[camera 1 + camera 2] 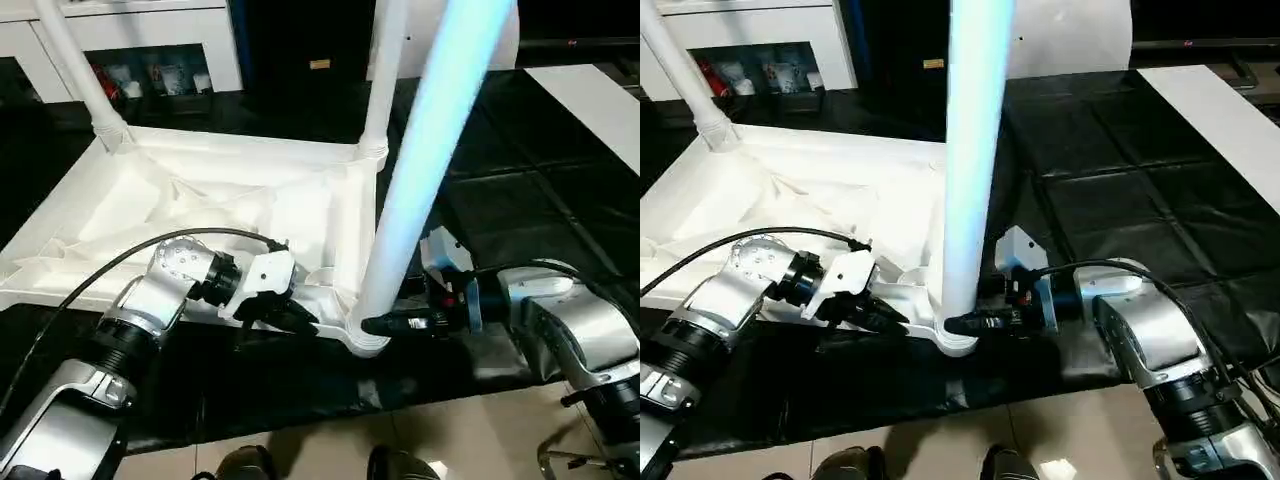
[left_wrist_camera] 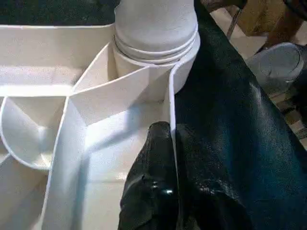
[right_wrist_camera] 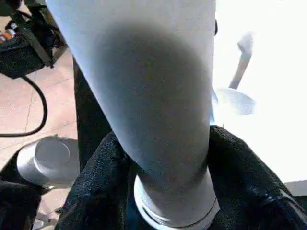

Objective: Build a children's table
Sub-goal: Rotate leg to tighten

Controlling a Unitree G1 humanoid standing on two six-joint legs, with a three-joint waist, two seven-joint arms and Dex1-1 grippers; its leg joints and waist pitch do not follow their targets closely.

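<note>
- Head views: the white plastic rectangular tabletop lies upside down on a black sheet, its ribbed underside facing up.
- Three long white tapered tube legs stand in its round corner sockets: the far-left leg, the far-right leg, and the near leg in the corner closest to the robot.
- The left end effector sits at the tabletop's near edge, just left of the near leg's socket, clenched on the rim.
- The right end effector reaches in from the right at the base of the near leg, its black fingers on either side of the tube just above the socket.
- A white cabinet with glass doors stands beyond the tabletop; a flat white board lies at the far right.
- Left wrist view: the two black fingers pinch the thin rim wall of the tabletop, one on each side, near the socket holding the leg.
- Right wrist view: the black fingers flank the near leg close against its lower end, grasping it.
</note>
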